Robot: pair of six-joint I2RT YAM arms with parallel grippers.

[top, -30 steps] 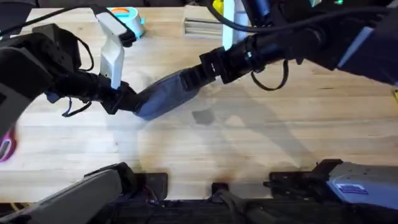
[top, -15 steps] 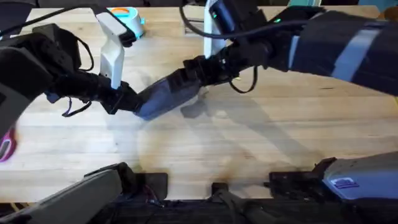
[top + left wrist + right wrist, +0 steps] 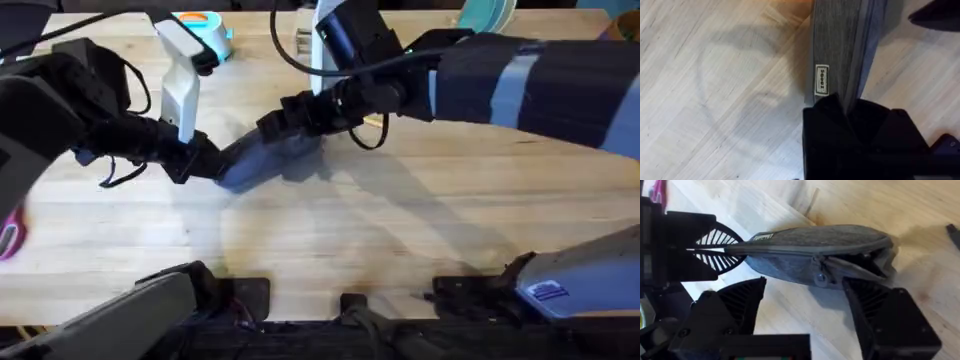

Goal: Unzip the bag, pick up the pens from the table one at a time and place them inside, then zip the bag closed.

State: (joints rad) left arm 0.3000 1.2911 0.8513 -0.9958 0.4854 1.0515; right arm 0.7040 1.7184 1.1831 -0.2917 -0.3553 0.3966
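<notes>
The blue-grey bag (image 3: 262, 158) lies slantwise on the table (image 3: 400, 230). My left gripper (image 3: 207, 161) is shut on the bag's near-left end; in the left wrist view its black fingers (image 3: 855, 135) pinch the fabric just below the small label (image 3: 822, 80). My right gripper (image 3: 272, 122) hovers over the bag's middle, open, its fingers (image 3: 740, 300) straddling the zipper pull (image 3: 817, 278). The zipper gapes between the pull and the bag's far end (image 3: 875, 260). A thin tan pen (image 3: 813, 204) lies on the table beyond the bag.
A teal toy toaster (image 3: 205, 35) stands at the back left, behind my left arm. Pink-handled scissors (image 3: 8, 236) lie at the left edge. A teal dish (image 3: 488, 14) sits at the back right. Bare tabletop stretches in front of the bag.
My right gripper has moved left along the bag, from its right end to over its middle. The left gripper has held still on the bag's other end.
</notes>
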